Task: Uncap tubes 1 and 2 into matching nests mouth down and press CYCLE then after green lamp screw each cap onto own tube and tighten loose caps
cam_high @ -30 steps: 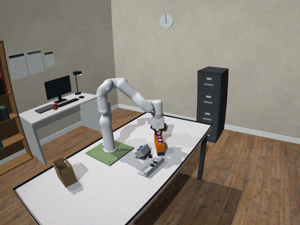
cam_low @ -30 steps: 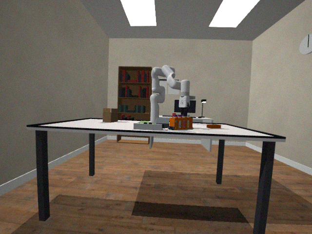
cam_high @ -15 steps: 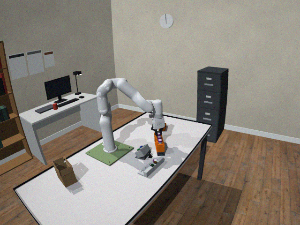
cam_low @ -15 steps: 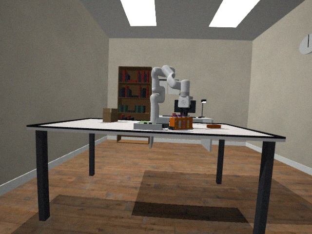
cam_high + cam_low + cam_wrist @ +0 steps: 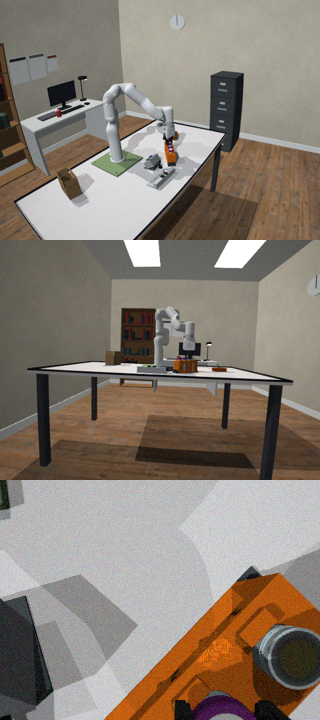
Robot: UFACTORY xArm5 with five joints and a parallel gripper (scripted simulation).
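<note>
The orange decapping station [image 5: 170, 157] [image 5: 178, 366] [image 5: 235, 630] stands on the white table. Its end tube [image 5: 292, 656] is open, without a cap. My gripper [image 5: 169, 141] [image 5: 187, 358] [image 5: 224, 712] points straight down over the neighbouring tube and is shut on its purple cap [image 5: 222, 707], which still sits at the tube's top. Further purple caps [image 5: 170, 148] sit on the tubes nearer the camera in the top view. The grey cap tray [image 5: 158, 182] [image 5: 151, 369] holds one purple cap [image 5: 165, 171] at its far end.
The grey key housing [image 5: 152, 161] with a blue and a green key stands between the arm's green base plate [image 5: 103, 163] and the station. A cardboard box [image 5: 69, 182] [image 5: 112, 358] stands at the table's near left. A small orange tray [image 5: 176, 134] [image 5: 219, 369] lies behind the station.
</note>
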